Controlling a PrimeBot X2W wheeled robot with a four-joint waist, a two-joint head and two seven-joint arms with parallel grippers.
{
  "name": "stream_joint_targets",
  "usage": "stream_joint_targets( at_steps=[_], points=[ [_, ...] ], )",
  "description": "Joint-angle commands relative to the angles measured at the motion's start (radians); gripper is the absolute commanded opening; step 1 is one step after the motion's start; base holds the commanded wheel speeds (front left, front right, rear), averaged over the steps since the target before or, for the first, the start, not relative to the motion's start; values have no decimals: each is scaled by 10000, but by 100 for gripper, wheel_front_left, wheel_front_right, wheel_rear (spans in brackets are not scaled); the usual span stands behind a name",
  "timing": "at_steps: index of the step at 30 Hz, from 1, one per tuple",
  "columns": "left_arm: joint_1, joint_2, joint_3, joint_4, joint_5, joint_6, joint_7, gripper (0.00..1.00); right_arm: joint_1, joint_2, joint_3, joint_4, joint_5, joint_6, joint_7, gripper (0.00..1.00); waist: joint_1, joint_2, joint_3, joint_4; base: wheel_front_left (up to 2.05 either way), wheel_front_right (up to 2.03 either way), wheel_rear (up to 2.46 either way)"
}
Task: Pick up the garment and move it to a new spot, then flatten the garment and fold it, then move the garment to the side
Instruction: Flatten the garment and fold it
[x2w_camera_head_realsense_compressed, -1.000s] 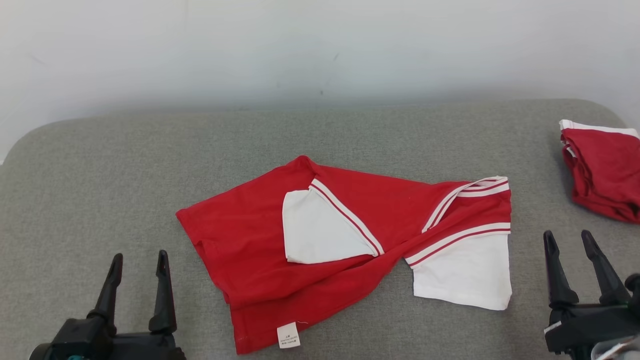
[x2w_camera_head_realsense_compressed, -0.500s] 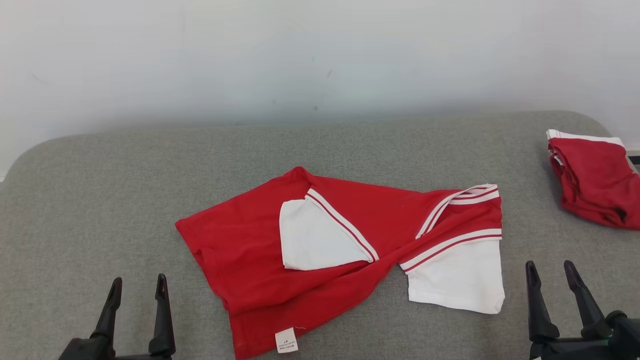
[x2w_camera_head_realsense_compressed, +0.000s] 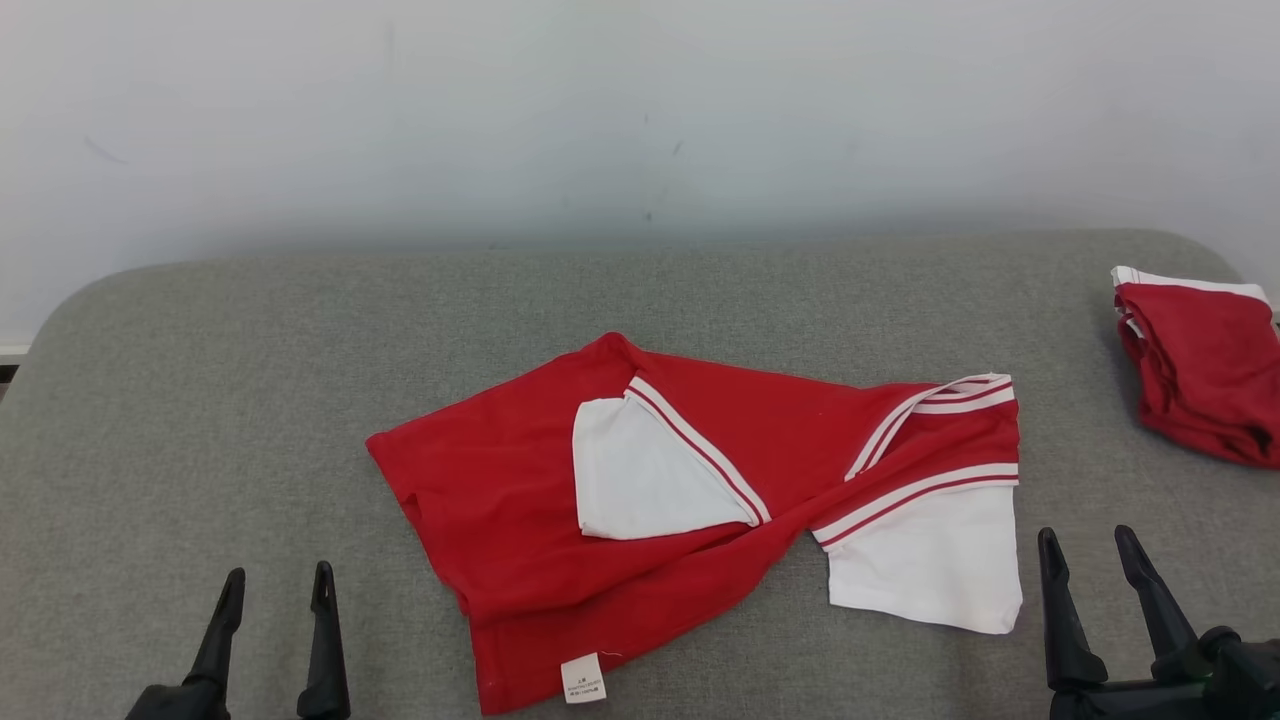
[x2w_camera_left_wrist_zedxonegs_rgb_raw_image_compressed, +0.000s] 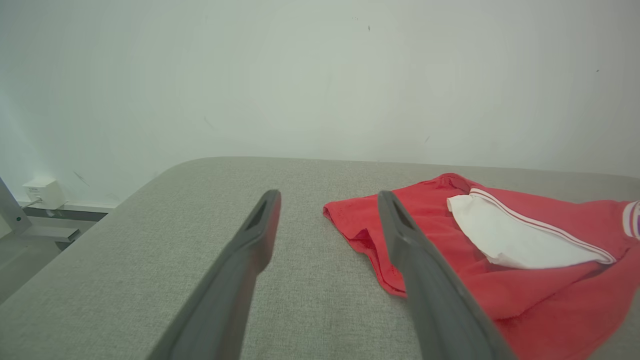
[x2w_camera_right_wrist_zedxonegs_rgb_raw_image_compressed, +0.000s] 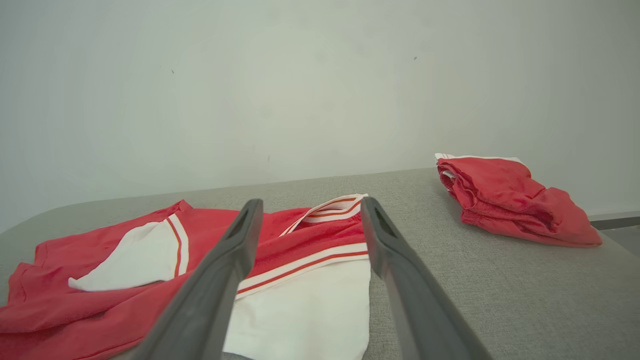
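Note:
A red garment with white sleeves and striped trim lies crumpled and partly folded over itself in the middle of the grey padded table. One white sleeve spreads at its right end, and a white label shows at its near hem. My left gripper stands open at the lower left, short of the garment's left edge. At the lower right my right gripper is open too, just right of the white sleeve. Neither touches the cloth.
A second red garment lies folded in a pile at the table's far right edge, also seen in the right wrist view. A pale wall rises behind the table. Bare grey surface stretches to the left and behind the central garment.
The head camera has shifted, so the whole picture sits lower. Both grippers have sunk toward the bottom edge and remain open. The garment lies as before.

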Motion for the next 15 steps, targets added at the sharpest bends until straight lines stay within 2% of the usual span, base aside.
stream_joint_targets(
  at_steps=[1, 9, 15],
  points=[
    [46, 9, -2, 37, 47, 0, -6, 100, 61, -1, 30, -22, -42, -30, -40, 100, 1, 0, 2, 27, 0, 0, 0],
    [71, 5, -167, 210, -123, -112, -4, 100, -7, -157, 227, 188, 15, -30, -18, 100, 1, 0, 41, 57, 0, 0, 0],
    [99, 11, -1322, 938, -90, -374, -4, 100, -453, -589, 553, 1014, 154, -30, -26, 100, 1, 0, 304, 55, 0, 0, 0]
  ],
)
